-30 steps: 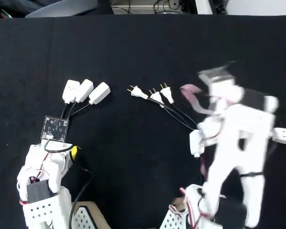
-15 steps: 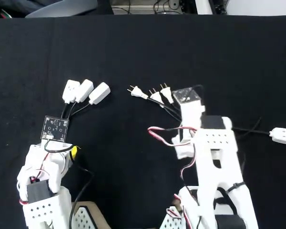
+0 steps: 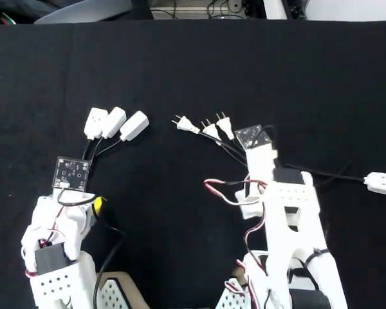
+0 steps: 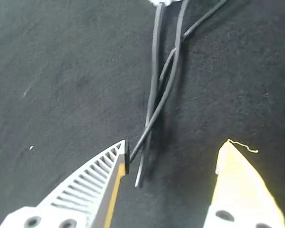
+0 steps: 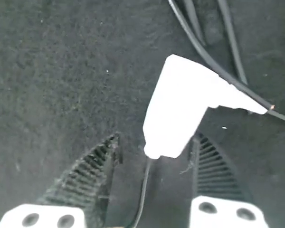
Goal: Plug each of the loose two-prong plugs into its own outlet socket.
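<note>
Between open left jaws lie black cables (image 4: 155,71); open right jaws flank a white block (image 5: 180,111).

White perforated arms (image 3: 289,212), black motors (image 3: 51,257), looping red-white wires (image 3: 222,190), one yellow fingertip (image 4: 237,180)

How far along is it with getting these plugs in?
One plug is in already; the other three plugs lie apart from the three sockets. In hand: the right gripper stands open around a white connector, the left gripper open over black cables. Three plugs are left to do.
</note>
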Controlling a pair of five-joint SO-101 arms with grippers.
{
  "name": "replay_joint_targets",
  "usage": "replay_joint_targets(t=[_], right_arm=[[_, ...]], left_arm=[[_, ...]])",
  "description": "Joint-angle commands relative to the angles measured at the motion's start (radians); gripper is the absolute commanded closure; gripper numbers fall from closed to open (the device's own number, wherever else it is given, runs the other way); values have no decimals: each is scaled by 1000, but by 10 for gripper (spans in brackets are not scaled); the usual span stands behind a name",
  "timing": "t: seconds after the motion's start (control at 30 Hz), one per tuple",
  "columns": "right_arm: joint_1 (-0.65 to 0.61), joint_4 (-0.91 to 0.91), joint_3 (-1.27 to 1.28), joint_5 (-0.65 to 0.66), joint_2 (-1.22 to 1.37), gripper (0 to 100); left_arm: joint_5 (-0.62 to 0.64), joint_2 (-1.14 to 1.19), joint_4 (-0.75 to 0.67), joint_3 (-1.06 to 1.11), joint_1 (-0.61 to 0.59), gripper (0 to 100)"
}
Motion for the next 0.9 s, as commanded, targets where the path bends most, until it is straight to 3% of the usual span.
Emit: replay_joint_targets(t=[0.0,0.13,0.37,0.47,0.6,0.8,0.87], right_arm=[[-17,-17,4,-21,-25,865],[-15,-48,12,-21,-25,986],[41,-46,-10,-15,-31,987],[104,-40,-42,-6,-30,987],[204,17,-99,84,-31,987],[462,86,-242,269,-27,987],[488,115,-251,296,-30,986]], left_arm=[[6,-3,-18,18,-36,701],[6,-3,-18,18,-36,701],[6,-3,-18,18,-36,701],[6,-3,-18,18,-36,701],[6,-3,-18,18,-36,701],[6,-3,-18,18,-38,701],[6,-3,-18,18,-38,701]])
